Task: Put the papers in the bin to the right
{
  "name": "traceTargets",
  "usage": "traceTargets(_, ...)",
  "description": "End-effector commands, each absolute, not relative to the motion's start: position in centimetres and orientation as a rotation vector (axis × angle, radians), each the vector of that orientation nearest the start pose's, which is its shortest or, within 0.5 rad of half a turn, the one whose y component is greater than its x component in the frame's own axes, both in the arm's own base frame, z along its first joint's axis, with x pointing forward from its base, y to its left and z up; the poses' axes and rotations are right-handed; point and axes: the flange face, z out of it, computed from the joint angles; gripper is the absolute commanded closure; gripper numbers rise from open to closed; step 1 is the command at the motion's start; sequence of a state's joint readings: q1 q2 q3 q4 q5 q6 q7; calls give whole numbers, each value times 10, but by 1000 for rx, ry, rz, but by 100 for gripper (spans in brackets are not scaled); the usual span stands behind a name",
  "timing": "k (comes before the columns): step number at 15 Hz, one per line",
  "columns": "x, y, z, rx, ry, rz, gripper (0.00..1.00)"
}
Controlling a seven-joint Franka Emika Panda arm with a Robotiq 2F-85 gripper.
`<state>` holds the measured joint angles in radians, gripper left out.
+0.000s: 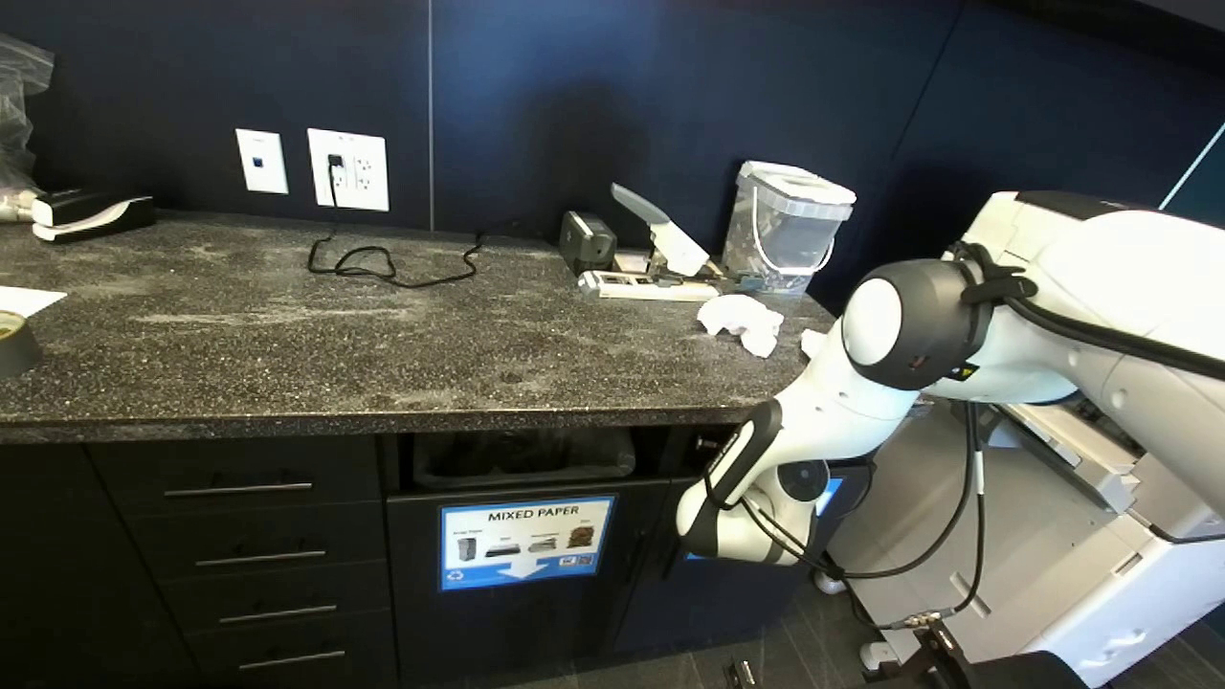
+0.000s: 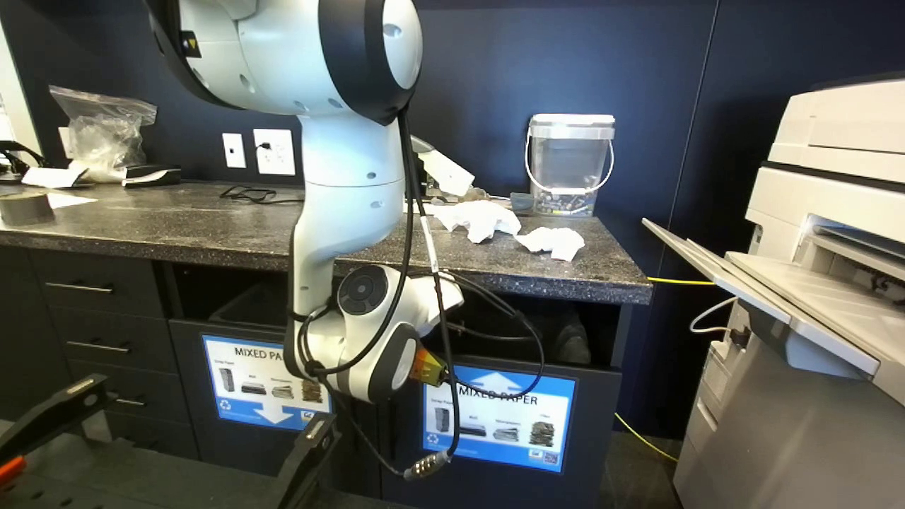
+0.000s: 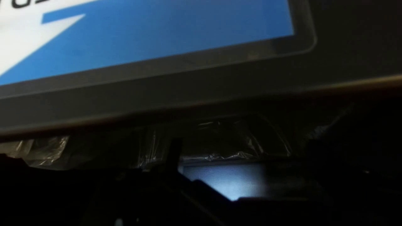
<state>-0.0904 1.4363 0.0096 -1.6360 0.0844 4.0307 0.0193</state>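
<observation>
At the bin (image 2: 592,417), the claw (image 3: 245,147) seems spread wide in the dim wrist view; two crumpled papers (image 2: 481,219) lie above it, on the bench (image 2: 615,254): the next reach should climb.

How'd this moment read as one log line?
Robot arm: at the right bin; crumpled papers: some on counter; anything held: too dark to tell; job: unfinished

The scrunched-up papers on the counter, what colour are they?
The papers are white, clearest in an exterior view.
</observation>
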Motion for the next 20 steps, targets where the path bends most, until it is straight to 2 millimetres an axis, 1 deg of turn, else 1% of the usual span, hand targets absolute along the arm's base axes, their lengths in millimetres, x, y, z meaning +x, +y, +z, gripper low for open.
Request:
traceTargets(1,571,-62,-60,-2860,192,-1480,0)
traceTargets(5,562,-69,-43,-2898,116,-1469,0)
traceTargets(8,551,-75,-26,-2961,40,-1378,0)
traceTargets(11,535,-76,-11,-3038,-58,-1115,0)
traceTargets(13,524,-75,4,-3081,-124,-959,0)
traceTargets(17,507,-76,44,-3159,-232,-700,0)
traceTargets(20,496,-81,82,-3218,-297,-519,0)
